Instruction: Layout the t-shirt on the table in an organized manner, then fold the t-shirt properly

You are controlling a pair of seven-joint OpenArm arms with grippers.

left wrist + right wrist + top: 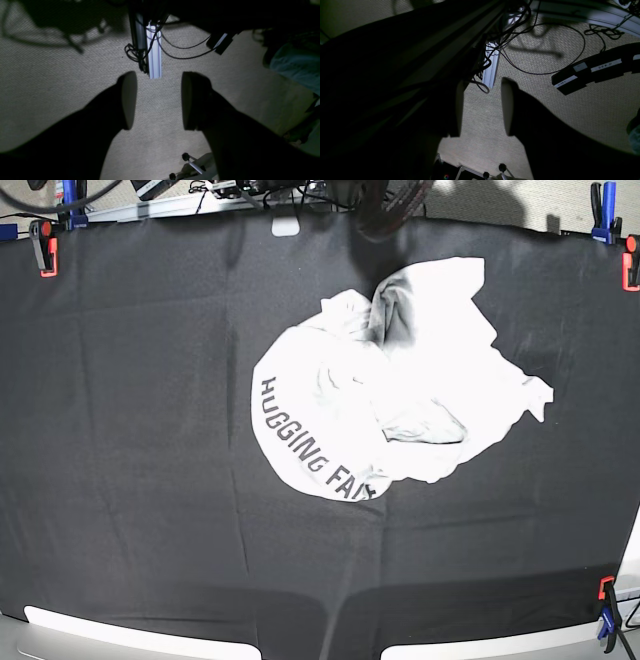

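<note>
Both grippers sit closest to the lenses. Left gripper (158, 100) has its jaws parted with carpet showing through the gap, nothing between the pads. Right gripper (482, 107) is the same: moderate gap, nothing held. Both wrist cams look down at the floor and under-table framing, not at cloth, so I'd judge the arms are parked off the near edge, clear of the work. Neither arm shows in the base view.

One t-shirt (395, 395) lies crumpled in a single heap on the table (130, 480), well away from both grippers and touching neither. It's bunched and overlapped, with the "HUGGING FA…" lettering curling along its lower left edge, so layout isn't started. Sleeves and collar are hard to separate in the blown-out white; possibly one sleeve pokes out on the heap's right.

Counts: two grippers, one shirt, one table. Edge clamps (42, 245): I make out about five, some cropped.
</note>
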